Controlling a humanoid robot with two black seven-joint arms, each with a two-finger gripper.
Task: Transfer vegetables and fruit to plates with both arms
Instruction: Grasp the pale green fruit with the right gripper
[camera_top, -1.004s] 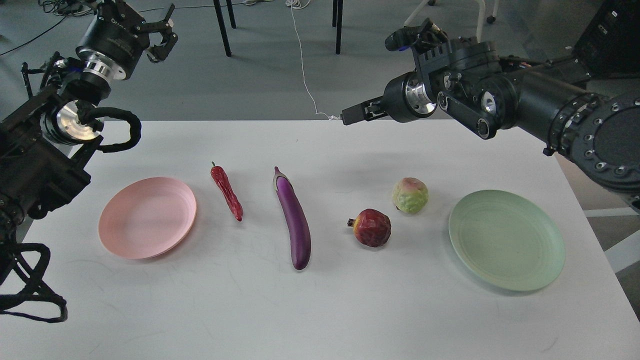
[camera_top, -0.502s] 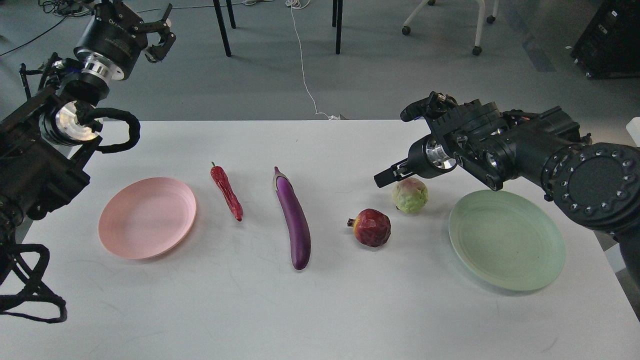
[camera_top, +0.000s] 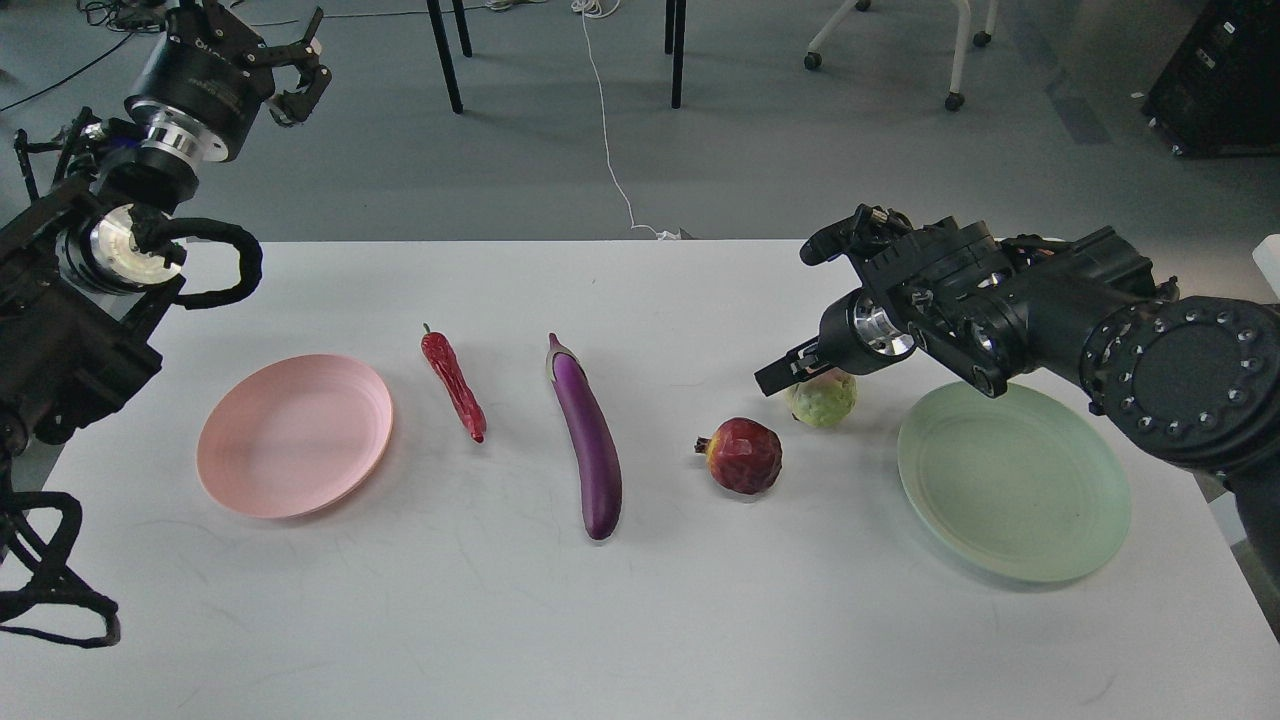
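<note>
On the white table lie a red chili pepper (camera_top: 455, 385), a purple eggplant (camera_top: 588, 440), a dark red pomegranate (camera_top: 745, 457) and a pale-green fruit (camera_top: 826, 403). The empty pink plate (camera_top: 293, 435) sits at the left and the empty pale green plate (camera_top: 1012, 480) at the right. My right gripper (camera_top: 790, 370) hangs low over the top left of the pale-green fruit and hides part of it; its fingers merge into one dark shape. My left gripper (camera_top: 297, 70) is open and empty, high beyond the table's far left corner.
The table (camera_top: 640, 620) ends just past the green plate on the right. Black chair legs (camera_top: 445, 55) and a white cable (camera_top: 610, 150) are on the floor behind the table. My left arm's cables (camera_top: 215, 265) hang over the table's left edge.
My right arm swung down from above the table's far edge toward me and to the right, ending at the pale-green fruit. My left gripper drifted slightly left. Nothing on the table moved.
</note>
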